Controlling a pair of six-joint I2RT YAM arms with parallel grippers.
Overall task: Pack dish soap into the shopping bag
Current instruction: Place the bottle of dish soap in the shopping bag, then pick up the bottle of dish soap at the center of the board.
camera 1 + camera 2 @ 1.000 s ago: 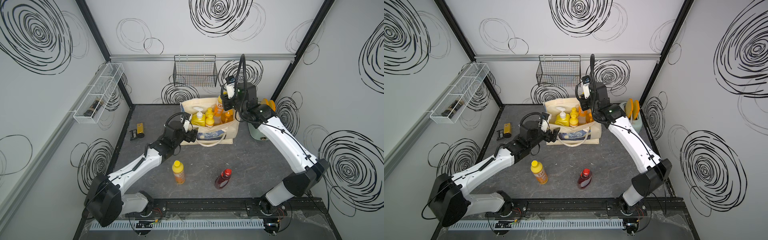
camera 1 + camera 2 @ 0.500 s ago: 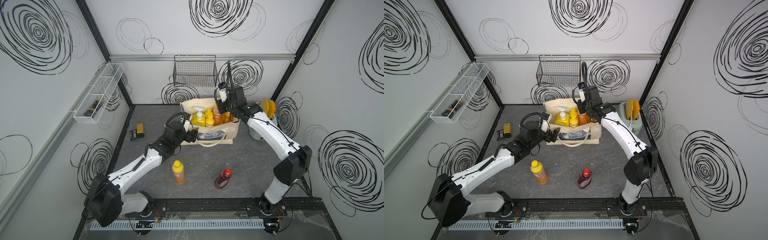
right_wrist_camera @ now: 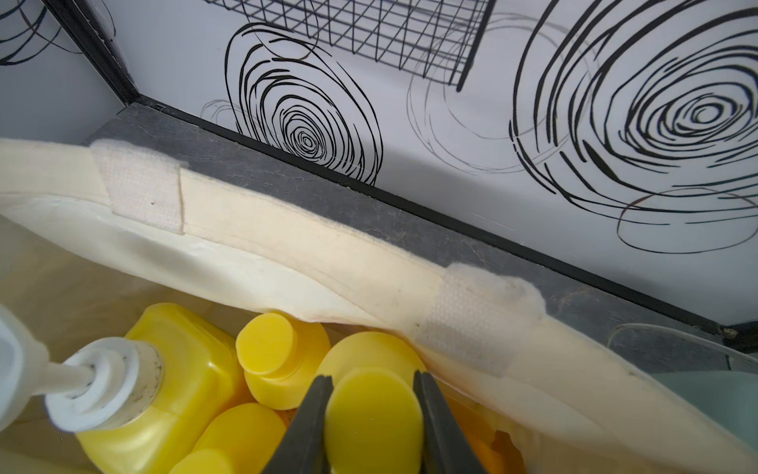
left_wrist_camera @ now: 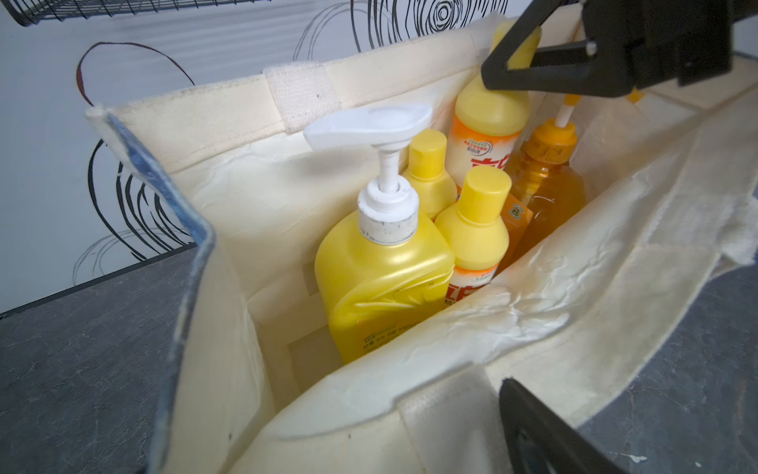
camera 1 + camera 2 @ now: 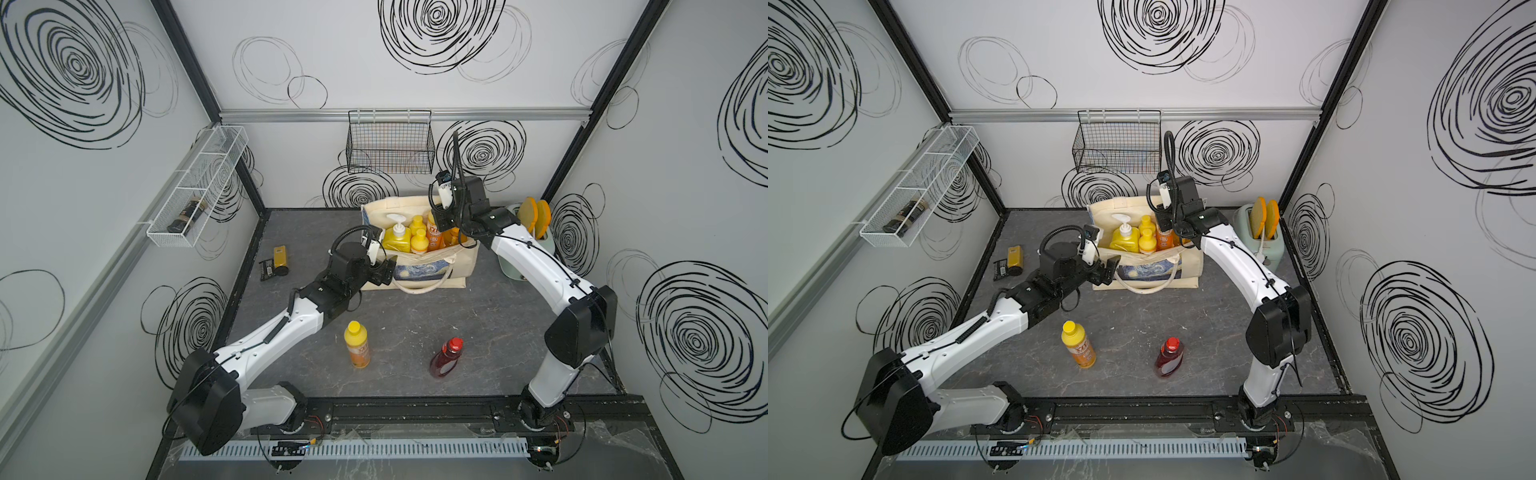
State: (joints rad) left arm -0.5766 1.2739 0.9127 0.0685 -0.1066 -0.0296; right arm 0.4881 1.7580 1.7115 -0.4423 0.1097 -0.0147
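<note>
**Q:** Where is the soap [image 4: 381,279]?
**A:** Five bottles stand in the bag [image 5: 457,272], at the middle of the tabletop's [image 5: 498,324] back edge. An orange bottle [image 5: 357,345] and a red bottle [image 5: 445,357] are outside it, nearer the front edge.

**Q:** Why is the right pincer [image 3: 372,375] in the bag?
**A:** It is clenched on the held bottle's [image 4: 486,135] yellow cap. A grip at the top probably lets the body settle upright between its neighbours.

**Q:** And the left pincer [image 5: 386,268]?
**A:** It is released, jaws wide, at the bag's front left corner, seemingly to steady the mouth.

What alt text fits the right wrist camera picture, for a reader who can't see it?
The right gripper clamps the yellow cap of a soap bottle inside the shopping bag, beside a yellow pump bottle and other yellow-capped bottles. Behind are a swirl-patterned wall and a black wire basket.
</note>
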